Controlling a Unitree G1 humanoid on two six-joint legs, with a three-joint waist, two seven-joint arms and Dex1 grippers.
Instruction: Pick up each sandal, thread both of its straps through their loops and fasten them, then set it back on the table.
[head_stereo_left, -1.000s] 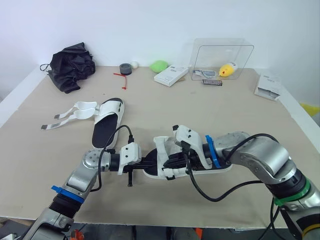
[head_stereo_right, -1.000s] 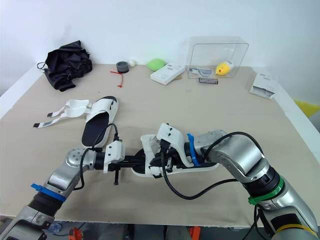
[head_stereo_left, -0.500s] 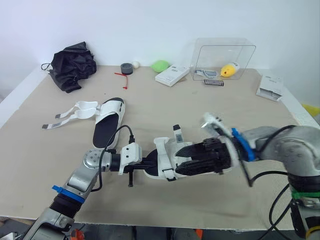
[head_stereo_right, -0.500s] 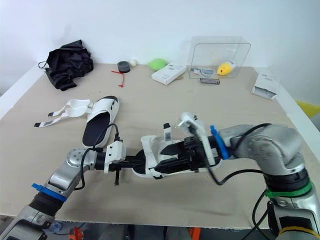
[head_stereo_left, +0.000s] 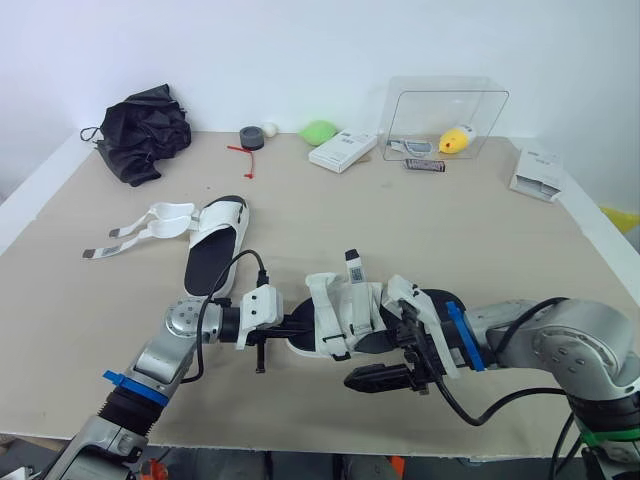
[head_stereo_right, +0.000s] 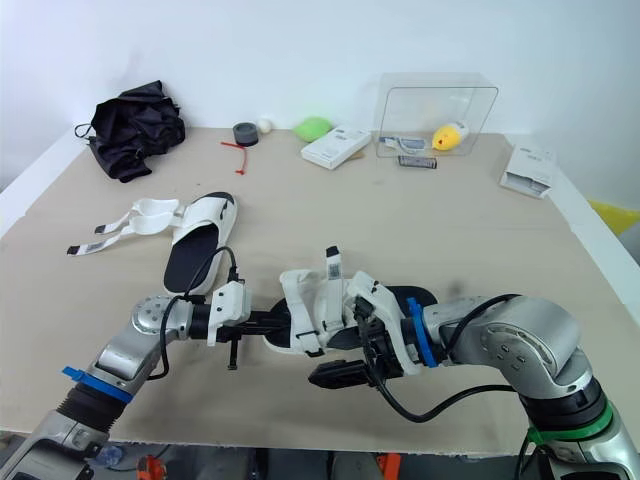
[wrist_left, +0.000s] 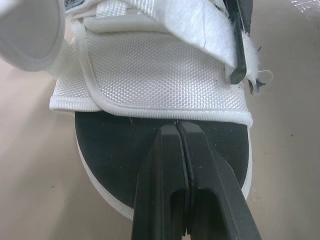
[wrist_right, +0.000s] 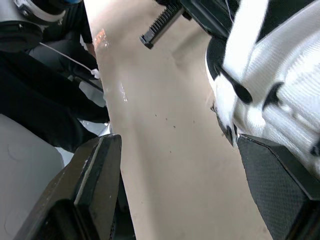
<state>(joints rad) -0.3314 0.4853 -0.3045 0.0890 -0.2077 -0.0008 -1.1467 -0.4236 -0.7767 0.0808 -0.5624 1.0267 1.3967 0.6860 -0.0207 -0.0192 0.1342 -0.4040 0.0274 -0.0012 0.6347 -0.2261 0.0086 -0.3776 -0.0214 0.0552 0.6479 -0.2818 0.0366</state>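
Tabletop (head_stereo_left: 400, 230) — sandal (head_stereo_left: 338, 312) toward front edge

Bkgd: plain white wall (head_stereo_left: 300, 50) behind, no window seen. Tan tabletop (head_stereo_left: 400, 230) w/ white edge strips L & R. Light even, soft, weak shadows. Far edge clutter, L to R: black crumpled fabric bundle (head_stereo_left: 145, 130); dark tape roll (head_stereo_left: 251, 137) w/ small white ball (head_stereo_left: 269, 129) just beside; red tie (head_stereo_left: 243, 155) in front; green lump (head_stereo_left: 319, 132); white flat box (head_stereo_left: 342, 150); clear plastic box (head_stereo_left: 445, 118), yellow item (head_stereo_left: 456, 140) inside. White packet (head_stereo_left: 536, 172) near R edge.
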